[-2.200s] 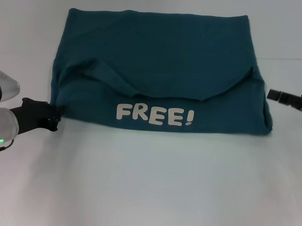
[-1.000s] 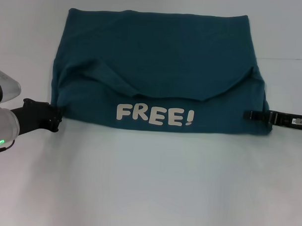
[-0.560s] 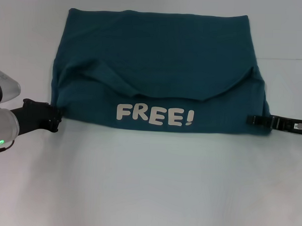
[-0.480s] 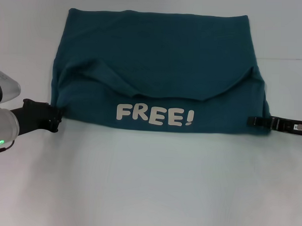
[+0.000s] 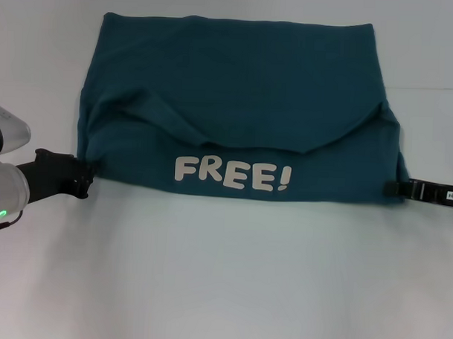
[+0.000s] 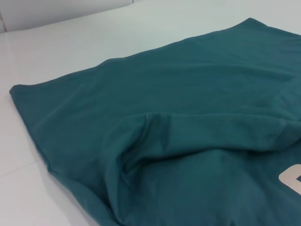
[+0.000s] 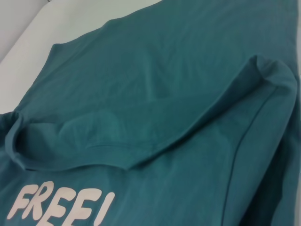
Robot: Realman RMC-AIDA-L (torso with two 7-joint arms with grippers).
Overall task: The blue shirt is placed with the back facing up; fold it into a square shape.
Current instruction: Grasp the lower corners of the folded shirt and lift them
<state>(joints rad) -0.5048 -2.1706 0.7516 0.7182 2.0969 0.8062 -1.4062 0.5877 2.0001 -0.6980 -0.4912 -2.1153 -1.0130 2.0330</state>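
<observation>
The blue shirt (image 5: 237, 88) lies flat on the white table, folded into a wide rectangle. Its sleeves are turned in and a curved flap lies across the middle. White "FREE!" lettering (image 5: 231, 173) runs along its near edge. My left gripper (image 5: 85, 176) rests low on the table, touching the shirt's near left corner. My right gripper (image 5: 394, 188) lies low at the near right corner, its tip at the cloth's edge. The left wrist view shows the shirt (image 6: 188, 117) with a sleeve fold, and the right wrist view shows the shirt (image 7: 155, 94) with its flap and lettering.
The white table (image 5: 223, 273) spreads out in front of the shirt and along both of its sides. A faint seam line (image 5: 430, 89) crosses the table at the far right.
My right gripper came down from beside the shirt's right edge to the near right corner, reached in over the cloth, then drew back a little to the right. The left arm has not moved.
</observation>
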